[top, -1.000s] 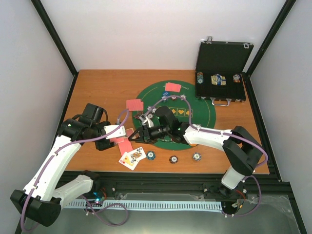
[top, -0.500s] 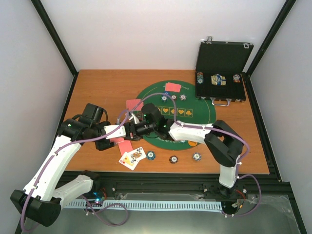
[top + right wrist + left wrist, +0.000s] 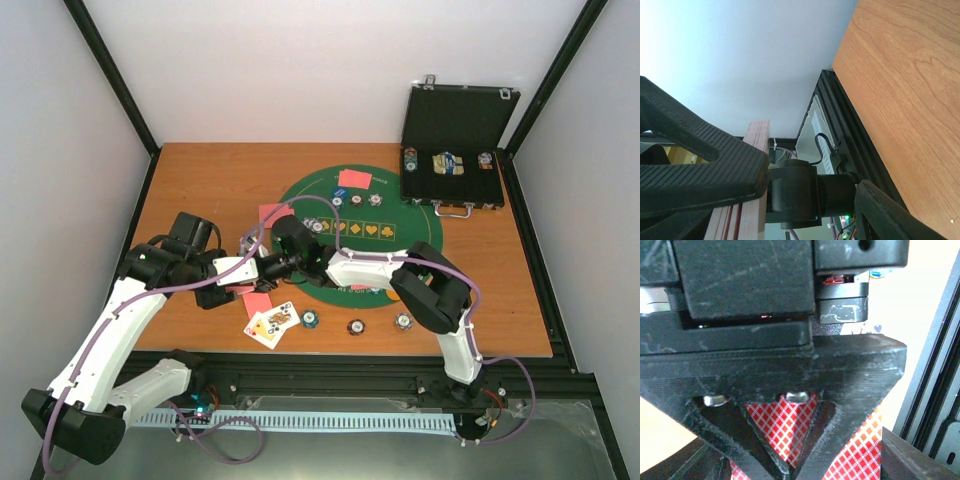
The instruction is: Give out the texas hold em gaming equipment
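Observation:
My left gripper point(image 3: 240, 268) is shut on a deck of red-backed playing cards point(image 3: 785, 425), held above the wood left of the green mat point(image 3: 420, 235). My right gripper point(image 3: 263, 265) reaches left across the mat and stands open at that deck. In the right wrist view the deck's edge point(image 3: 747, 210) shows beside the upper finger point(image 3: 700, 170), and the left arm's dark body fills the gap. Red-backed cards point(image 3: 257, 300) lie at the mat's left edge point(image 3: 275, 212), its top point(image 3: 355, 179) and under the left gripper. Face-up cards point(image 3: 272, 322) lie near the front edge.
Three poker chips point(image 3: 356, 326) sit in a row by the front edge and three small ones point(image 3: 356, 200) on the mat's upper part. The open black case point(image 3: 460, 160) stands at the back right with chips inside. Black frame posts line the table's sides.
My right arm has swung left across the mat until its gripper meets the deck in the left gripper, and its jaws have narrowed a little. The left arm has stayed put.

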